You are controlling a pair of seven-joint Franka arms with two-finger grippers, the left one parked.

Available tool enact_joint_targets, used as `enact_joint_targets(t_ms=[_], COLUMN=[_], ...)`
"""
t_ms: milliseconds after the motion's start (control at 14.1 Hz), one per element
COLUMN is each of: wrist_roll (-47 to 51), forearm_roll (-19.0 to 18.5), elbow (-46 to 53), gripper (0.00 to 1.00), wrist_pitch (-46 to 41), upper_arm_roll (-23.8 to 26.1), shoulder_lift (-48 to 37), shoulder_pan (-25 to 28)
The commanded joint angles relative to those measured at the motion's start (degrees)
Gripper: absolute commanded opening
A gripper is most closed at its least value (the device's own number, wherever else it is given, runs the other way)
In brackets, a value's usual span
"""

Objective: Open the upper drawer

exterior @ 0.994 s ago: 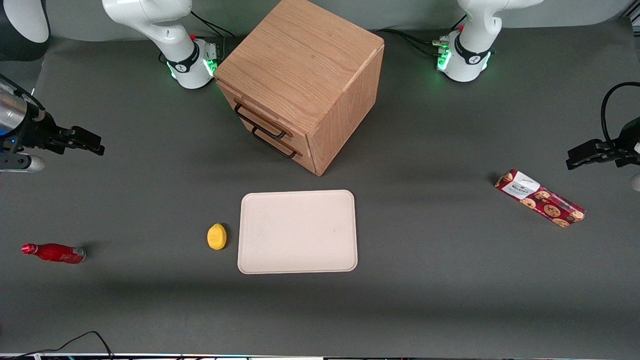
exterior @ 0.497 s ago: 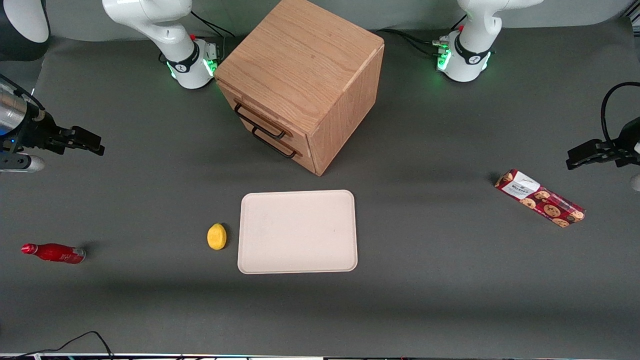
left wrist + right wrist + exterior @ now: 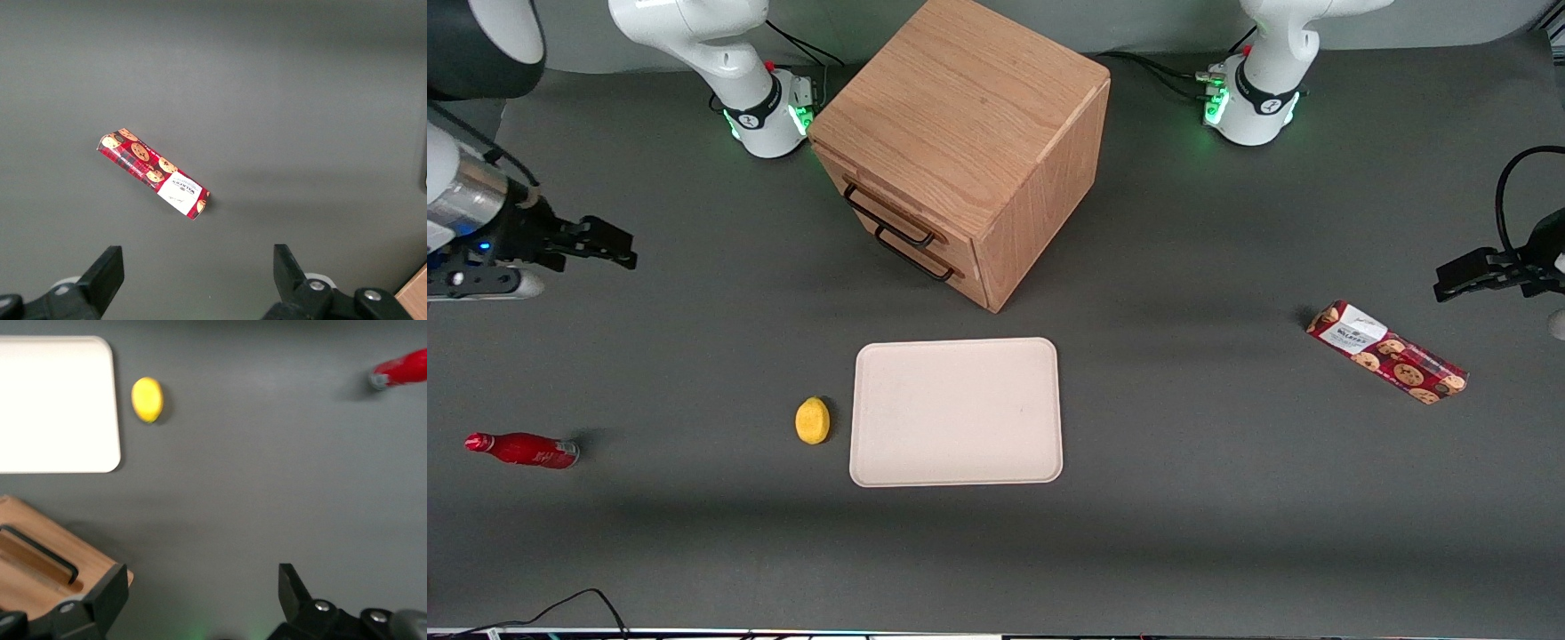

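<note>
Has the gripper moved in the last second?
Yes. The gripper, open, has shifted toward the cabinet and slightly farther from the front camera, judged against the red bottle. The upper drawer is shut.

Gripper (image 3: 609, 242) over the surface (image 3: 1227, 498) at the working arm's end, well apart from cabinet (image 3: 960, 142) with upper drawer (image 3: 885, 213) above lower drawer (image 3: 920, 253); tray (image 3: 956, 413) nearer the camera, lemon (image 3: 812, 420) just beside it.

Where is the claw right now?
In the front view the open claw hovers over bare table toward the working arm's end, apart from the cabinet's shut upper drawer.
</note>
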Motion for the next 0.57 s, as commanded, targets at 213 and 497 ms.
enact_joint_targets(t_ms=[213, 497], wrist_roll=[-1.4, -1.5], forearm_roll=[0.9, 2.4], elbow=[2.9, 2.8], gripper=[1.0, 1.0], wrist_pitch=[-4.8, -6.4], upper_arm_roll=[-0.4, -0.5], shoulder_lift=[-0.2, -0.1], shoulder_pan=[11.6, 19.6])
